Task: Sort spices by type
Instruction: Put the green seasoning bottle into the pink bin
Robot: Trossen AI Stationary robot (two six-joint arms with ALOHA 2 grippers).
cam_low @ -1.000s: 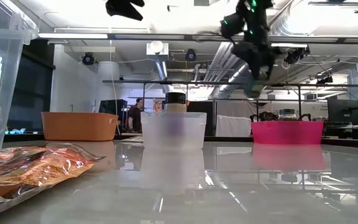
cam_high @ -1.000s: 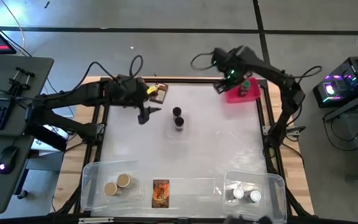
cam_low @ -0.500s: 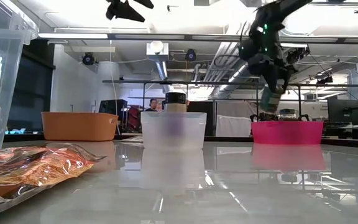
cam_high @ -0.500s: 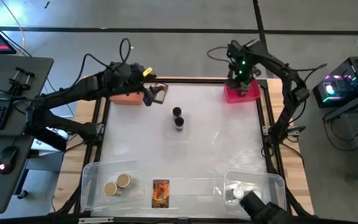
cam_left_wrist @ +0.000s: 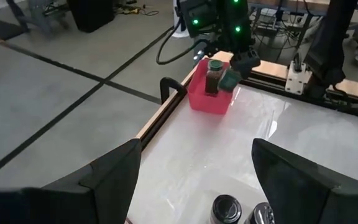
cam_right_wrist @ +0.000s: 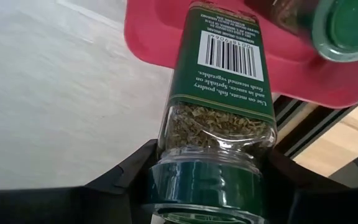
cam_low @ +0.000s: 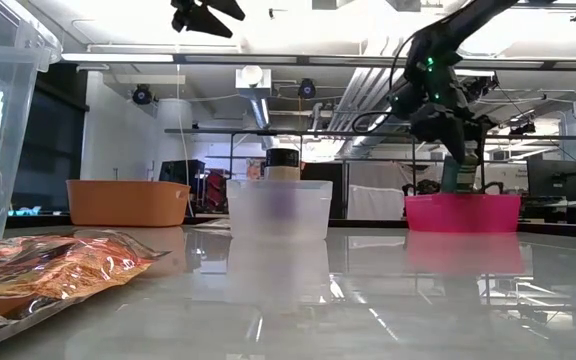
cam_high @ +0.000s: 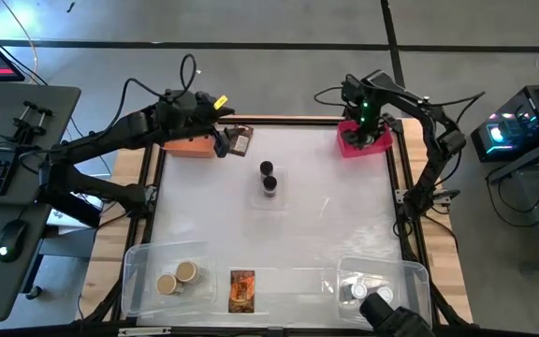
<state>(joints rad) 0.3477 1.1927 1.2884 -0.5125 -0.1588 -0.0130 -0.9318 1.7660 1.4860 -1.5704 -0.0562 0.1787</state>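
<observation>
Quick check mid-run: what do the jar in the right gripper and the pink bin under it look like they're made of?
The jar in the right gripper looks like clear glass or hard plastic: dried green flakes show through below a glossy printed label, and the green cap seems plastic. The pink bin looks like smooth, opaque moulded plastic with rounded edges.

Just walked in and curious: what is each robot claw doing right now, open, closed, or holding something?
Left gripper: open, empty, above the orange bin.
Right gripper: shut on a green-capped herb jar, over the pink bin.
</observation>
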